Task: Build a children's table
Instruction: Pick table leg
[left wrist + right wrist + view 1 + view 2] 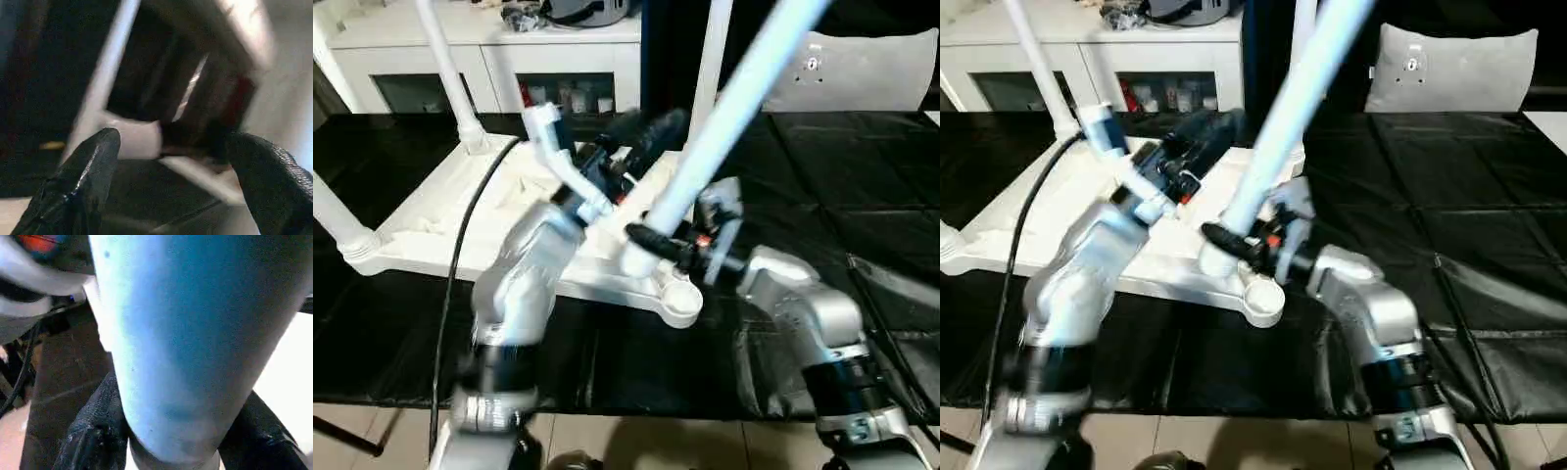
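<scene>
The tabletop (509,211) lies upside down on a black-covered work table (862,196), ribbed underside facing up. Its near right corner sits close to the near edge of the work table; the round socket (679,300) at that corner is open and unfilled.

Three legs stand upright in the other corner sockets:
- far left leg (445,69)
- near left leg (335,223), at the left edge of the tabletop
- far right leg (711,54)

The fourth leg (1288,103) is not seated. It slants from its lower end, just above the near right corner of the tabletop, up and away toward the far right of the work table.

Right gripper (658,243): the two black fingers (93,431) are pinched on the lower part of the slanted leg, one on each side of the tube. The lower end of the leg sits just beside the open socket, not in it.

Left gripper (171,161): the fingers (85,171) are spread wide with nothing between them. It hangs over the middle of the tabletop underside, just to the left of the slanted leg. It does not touch the tabletop.

A black cable (460,245) runs from the left forearm across the near left part of the tabletop and over the near edge of the work table.

A grey cushion (1454,69) stands at the far right edge of the work table. A white cabinet (489,54) stands behind the far left edge.
</scene>
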Motion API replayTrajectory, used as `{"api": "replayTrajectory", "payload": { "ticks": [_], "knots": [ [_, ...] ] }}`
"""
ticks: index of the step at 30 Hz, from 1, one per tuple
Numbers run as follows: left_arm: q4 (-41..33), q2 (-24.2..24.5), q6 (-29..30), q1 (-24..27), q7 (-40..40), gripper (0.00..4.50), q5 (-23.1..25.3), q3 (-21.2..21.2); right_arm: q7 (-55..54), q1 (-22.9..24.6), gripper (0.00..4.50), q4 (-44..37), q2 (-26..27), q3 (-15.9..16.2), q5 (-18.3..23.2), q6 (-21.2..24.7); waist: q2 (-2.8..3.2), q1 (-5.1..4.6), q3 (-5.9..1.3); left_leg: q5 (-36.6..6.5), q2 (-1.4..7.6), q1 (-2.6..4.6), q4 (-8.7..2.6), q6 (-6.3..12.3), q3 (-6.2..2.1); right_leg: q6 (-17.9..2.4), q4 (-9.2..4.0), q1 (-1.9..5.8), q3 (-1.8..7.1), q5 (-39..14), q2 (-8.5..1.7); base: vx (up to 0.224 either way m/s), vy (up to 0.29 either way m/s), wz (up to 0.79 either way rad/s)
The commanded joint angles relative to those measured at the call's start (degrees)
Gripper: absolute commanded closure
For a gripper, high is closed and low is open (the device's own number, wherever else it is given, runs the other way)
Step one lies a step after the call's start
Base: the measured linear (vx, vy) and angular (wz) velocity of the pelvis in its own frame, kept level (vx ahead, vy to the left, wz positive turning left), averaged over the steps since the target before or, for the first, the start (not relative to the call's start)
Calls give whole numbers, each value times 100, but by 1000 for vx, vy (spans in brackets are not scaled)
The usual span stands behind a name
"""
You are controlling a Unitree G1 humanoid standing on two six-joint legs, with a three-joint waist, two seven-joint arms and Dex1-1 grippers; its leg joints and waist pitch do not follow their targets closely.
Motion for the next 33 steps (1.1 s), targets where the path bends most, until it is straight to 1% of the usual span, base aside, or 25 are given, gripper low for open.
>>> {"api": "replayTrajectory", "payload": {
  "ticks": [1, 2, 3, 5, 7, 8, 9, 10, 11, 12, 14, 16, 19, 20, 21, 22, 23, 24, 25, 26, 27, 28, 30, 31, 33],
  "knots": [
    [72, 31, -51, -89, 29, 58, 232, -180, 23, 9, 259, -7, -34, 51, -121, 8, -160, -11, -423, -531, 598, 88, -442, 315, -297, -107, -429, 297, 471, -1636, -712, 0, 0, 0],
    [27, 23, -60, -101, -52, 58, 281, -281, -46, -1, 259, 32, -23, 59, -227, -112, -114, 8, -436, -440, 615, 96, -429, 322, -299, -234, -387, 291, 479, -1463, -731, 0, 0, 0],
    [-32, 17, -36, -104, -108, 58, 302, -358, -123, -18, 259, 53, -14, 42, -269, -104, -110, 11, -433, -437, 624, 101, -431, 323, -296, -284, -388, 277, 483, -1421, -733, 0, 0, 0],
    [-279, -51, 39, -65, -236, 58, 235, -482, -273, -49, 259, 0, -31, -24, -203, 152, -56, 6, -438, -453, 641, 99, -429, 291, -302, -474, -352, 292, 497, -1156, -746, 0, 0, 0],
    [-329, -90, 36, -50, -242, 58, 207, -486, -327, -51, 259, -11, -29, -69, -159, 198, -69, -11, -430, -513, 635, 93, -434, 272, -293, -561, -357, 307, 497, -1085, -744, 0, 0, 0],
    [-335, -144, -5, -33, -199, 58, 166, -456, -435, -41, 259, -28, 15, -179, -86, 254, -75, -8, -427, -551, 628, 99, -431, 266, -283, -577, -366, 306, 500, -1107, -750, 0, 0, 0],
    [-293, -164, -75, -22, -98, 58, 179, -398, -497, -13, 259, -60, 46, -252, -40, 253, -43, -21, -411, -663, 611, 92, -435, 247, -279, -569, -391, 306, 495, -1231, -738, 0, 0, 0],
    [-237, -144, -117, -19, -16, 58, 214, -330, -562, 29, 259, -85, 59, -272, -97, 113, -65, -23, -408, -771, 598, 96, -434, 233, -273, -522, -418, 316, 489, -1401, -747, 0, 0, 0],
    [-206, -130, -138, -16, 28, 58, 238, -294, -605, 53, 259, -97, 73, -288, -137, 23, -59, -22, -405, -792, 594, 95, -440, 215, -279, -469, -428, 314, 480, -1518, -736, 0, 0, 0],
    [-85, -36, -225, 13, 219, 58, 382, -140, -899, 169, 259, -143, 161, -386, -356, -369, -53, -32, -406, -827, 591, 96, -441, 187, -282, -406, -439, 304, 475, -1589, -728, 0, 0, 0],
    [-56, 30, -260, 55, 312, 58, 469, -75, -1129, 223, 259, -170, 207, -459, -464, -497, -67, -54, -399, -865, 582, 98, -449, 163, -284, -351, -450, 295, 469, -1657, -720, 0, 0, 0],
    [-80, 241, -245, 241, 508, 58, 681, 100, -1716, 331, 259, -377, 312, -774, -357, -124, -68, -121, -402, -885, 596, 113, -471, 140, -306, -311, -446, 294, 467, -1673, -697, 0, 0, 0],
    [-113, 442, -283, 448, 539, 58, 948, 66, -1927, 492, 259, -609, 329, -822, -438, -126, -20, -175, -408, -936, 578, 113, -470, 117, -307, -305, -434, 289, 466, -1626, -696, 0, 0, 0],
    [-131, 503, -303, 530, 545, 58, 1048, 33, -1946, 560, 259, -703, 328, -812, -469, -147, -24, -171, -410, -910, 577, 113, -471, 128, -306, -291, -437, 284, 465, -1583, -687, 0, 0, 0],
    [-133, 506, -300, 539, 552, 58, 1054, 30, -1946, 572, 259, -720, 329, -800, -479, -155, -29, -168, -413, -853, 575, 104, -466, 171, -301, -276, -429, 291, 476, -1493, -701, 0, 0, 0],
    [-100, 537, -304, 605, 673, 58, 1200, -78, -1983, 710, 259, -889, 326, -596, -679, -294, -60, -164, -419, -802, 579, 101, -461, 201, -291, -313, -423, 287, 475, -1427, -703, 0, 0, 0],
    [-40, 538, -338, 591, 729, 58, 1291, -164, -2014, 751, 259, -922, 308, -470, -810, -326, -50, -151, -402, -788, 576, 93, -466, 198, -293, -322, -423, 281, 474, -1452, -702, 0, 0, 0],
    [-8, 539, -360, 583, 760, 58, 1345, -216, -2032, 774, 259, -939, 297, -404, -882, -339, -50, -145, -411, -799, 577, 105, -464, 207, -294, -321, -424, 277, 472, -1478, -697, 0, 0, 0],
    [130, 434, -407, 446, 817, 58, 1420, -322, -1804, 821, 259, -936, 221, -56, -1049, -522, -52, -150, -395, -896, 571, 104, -469, 200, -288, -334, -445, 284, 473, -1603, -715, 0, 0, 0],
    [166, 386, -422, 389, 814, 58, 1423, -357, -1724, 827, 259, -911, 203, 61, -1098, -575, -49, -140, -385, -1026, 558, 127, -457, 187, -272, -286, -491, 262, 464, -1821, -709, 0, 0, 0],
    [180, 355, -430, 359, 810, 58, 1430, -376, -1696, 835, 259, -910, 193, 129, -1122, -586, -53, -143, -375, -1068, 564, 122, -469, 172, -279, -266, -496, 272, 465, -1882, -712, 0, 0, 0],
    [156, 320, -421, 289, 693, 58, 1426, -475, -1520, 818, 259, -872, 122, 310, -1156, -552, -54, -149, -370, -1120, 579, 106, -484, 169, -298, -233, -502, 283, 466, -1959, -720, 0, 0, 0],
    [67, 291, -404, 269, 533, 58, 1380, -556, -1418, 805, 259, -814, 65, 444, -1255, -611, -52, -143, -376, -1152, 592, 118, -484, 175, -305, -231, -499, 274, 476, -1920, -716, 0, 0, 0],
    [63, 290, -402, 270, 528, 58, 1378, -557, -1418, 805, 259, -814, 65, 444, -1257, -612, -60, -146, -378, -1118, 593, 99, -483, 181, -309, -250, -485, 285, 480, -1834, -723, 0, 0, 0],
    [-324, 287, -268, 379, 151, 58, 1143, -703, -1477, 781, 259, -712, 88, 441, -1375, -648, -62, -144, -395, -1027, 601, 94, -473, 176, -304, -343, -448, 292, 498, -1681, -753, 0, 0, 0]
  ]
}}
